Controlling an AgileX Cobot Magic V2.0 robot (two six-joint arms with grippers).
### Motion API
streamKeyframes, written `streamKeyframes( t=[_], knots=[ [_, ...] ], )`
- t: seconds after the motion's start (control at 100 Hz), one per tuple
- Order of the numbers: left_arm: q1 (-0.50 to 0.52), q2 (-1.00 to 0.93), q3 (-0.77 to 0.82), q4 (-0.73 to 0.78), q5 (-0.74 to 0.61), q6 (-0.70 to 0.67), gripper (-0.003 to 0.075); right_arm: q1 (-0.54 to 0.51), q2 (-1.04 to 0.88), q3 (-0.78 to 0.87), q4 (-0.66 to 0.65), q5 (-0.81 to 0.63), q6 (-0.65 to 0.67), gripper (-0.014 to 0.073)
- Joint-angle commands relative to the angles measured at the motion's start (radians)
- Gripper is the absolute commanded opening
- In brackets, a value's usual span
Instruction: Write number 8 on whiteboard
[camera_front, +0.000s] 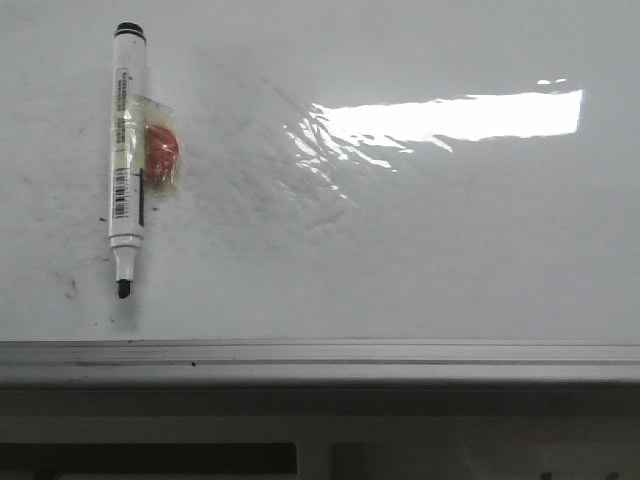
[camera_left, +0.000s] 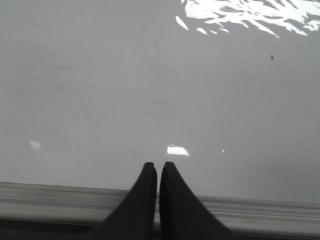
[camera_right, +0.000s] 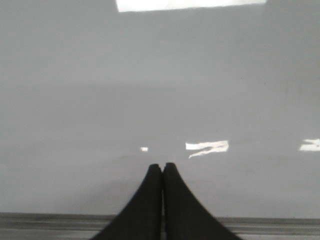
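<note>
Whiteboard (camera_front: 420, 250): large, glossy, white, lying flat and filling most of the front view. Faint grey smudges and scuffs across its surface; a bright rectangular glare patch (camera_front: 450, 115) toward its right half. A grey metal edge rail (camera_front: 320, 360) runs along its near side.

Marker (camera_front: 128, 150): white barrel, black cap end pointing to the far side of the whiteboard, black tip pointing toward the edge rail. It lies on the whiteboard's left part, well apart from the glare patch. A barcode label shows on the barrel.

Orange piece (camera_front: 163, 152): small, rounded, held against the marker's right side under clear tape, about mid-barrel.

Number 8: no drawn figure shows on the whiteboard in any view; only smudges and specks are visible.

Left gripper (camera_left: 158, 166): black fingers pressed nearly together with a thin slit between them, holding nothing, positioned over the edge rail with tips over the whiteboard's near margin.

Right gripper (camera_right: 163, 166): black fingers closed against each other, holding nothing, likewise over the whiteboard's near margin just past the edge rail.

Neither gripper appears in the front view.
</note>
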Motion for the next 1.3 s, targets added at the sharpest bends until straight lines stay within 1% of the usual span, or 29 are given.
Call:
streamKeyframes(
  t=[0.0, 0.47, 0.54, 0.63, 0.73, 0.82, 0.95, 1.07, 1.29],
  knots=[
    [0.002, -0.028, 0.04, 0.0, -0.038, -0.002, -0.002, -0.006, -0.021, 0.014, 0.003, -0.025, -0.001, -0.0064],
    [0.002, -0.028, 0.04, 0.0, -0.039, -0.002, -0.002, -0.006, -0.021, 0.014, 0.003, -0.029, -0.001, -0.0064],
    [0.002, -0.028, 0.04, 0.001, -0.061, -0.002, -0.002, -0.006, -0.021, 0.014, 0.003, -0.029, -0.001, -0.0064],
    [0.002, -0.028, 0.04, 0.045, -0.092, -0.002, -0.002, -0.006, -0.021, 0.014, 0.003, -0.029, -0.001, -0.0064],
    [0.002, -0.028, 0.04, 0.104, -0.09, -0.002, -0.002, -0.006, -0.021, 0.014, 0.003, -0.031, -0.001, -0.0064],
    [0.002, -0.028, 0.04, 0.136, -0.092, -0.002, -0.002, -0.006, -0.021, 0.014, 0.003, -0.057, -0.001, -0.0064],
    [0.002, -0.028, 0.04, 0.135, -0.092, -0.002, -0.002, -0.006, -0.021, 0.014, 0.003, -0.093, -0.001, -0.0064],
    [0.002, -0.028, 0.04, 0.131, -0.098, -0.002, -0.002, -0.006, -0.021, 0.014, 0.003, -0.175, -0.001, -0.0064],
    [0.002, -0.028, 0.04, 0.12, -0.114, -0.002, -0.002, -0.006, -0.021, 0.014, 0.003, -0.271, 0.0, -0.0064]
  ],
)
